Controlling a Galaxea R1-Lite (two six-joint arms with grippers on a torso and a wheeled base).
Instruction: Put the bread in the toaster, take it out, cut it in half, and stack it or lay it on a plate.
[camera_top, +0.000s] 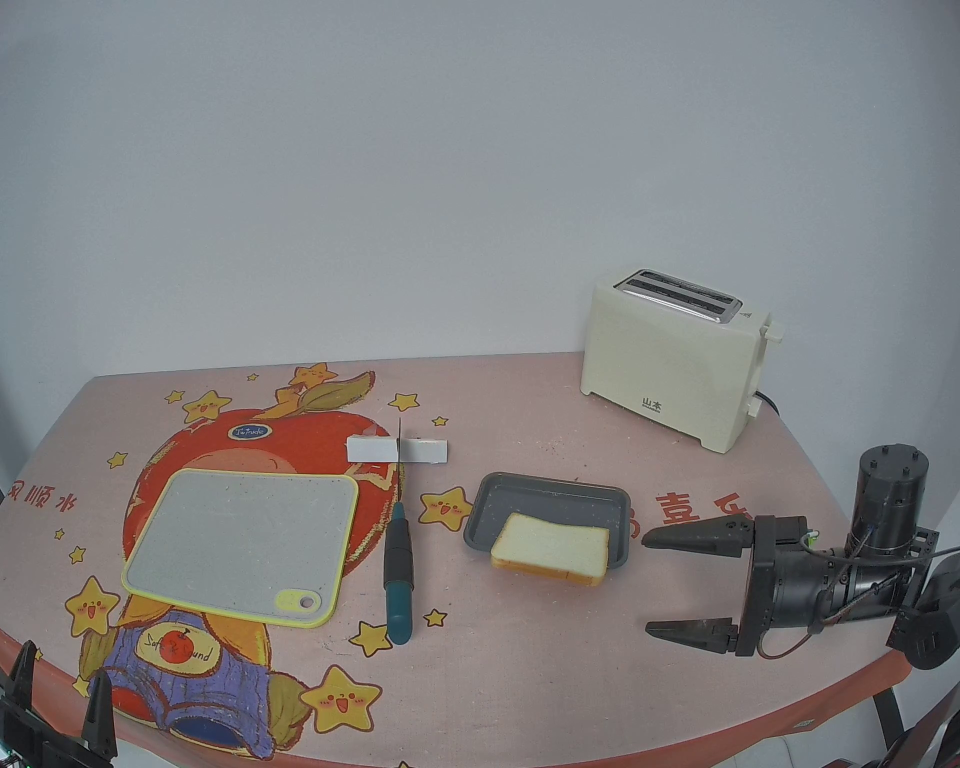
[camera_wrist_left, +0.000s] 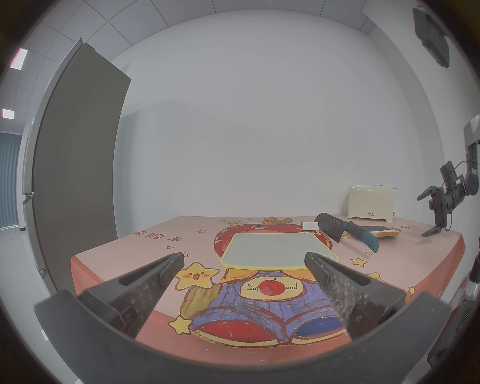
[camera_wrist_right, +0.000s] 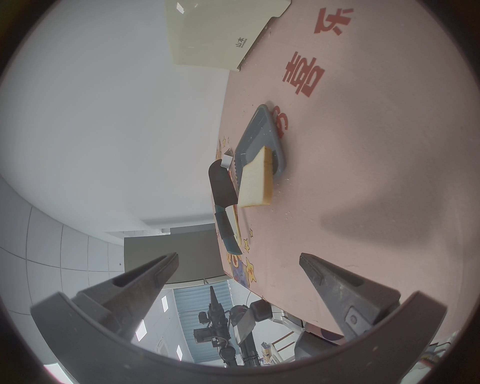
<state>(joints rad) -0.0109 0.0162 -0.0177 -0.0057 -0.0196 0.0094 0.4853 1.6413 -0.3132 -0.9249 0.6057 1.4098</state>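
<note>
Currently the bread is laid in the tray, near the right gripper, whose jaws are spread apart at the right edge of the table.

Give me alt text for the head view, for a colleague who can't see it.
A bread slice lies on a grey tray, overhanging its near edge, with the open right gripper beside it on the right. The cream toaster stands behind; a knife and cutting board lie to the left.
</note>
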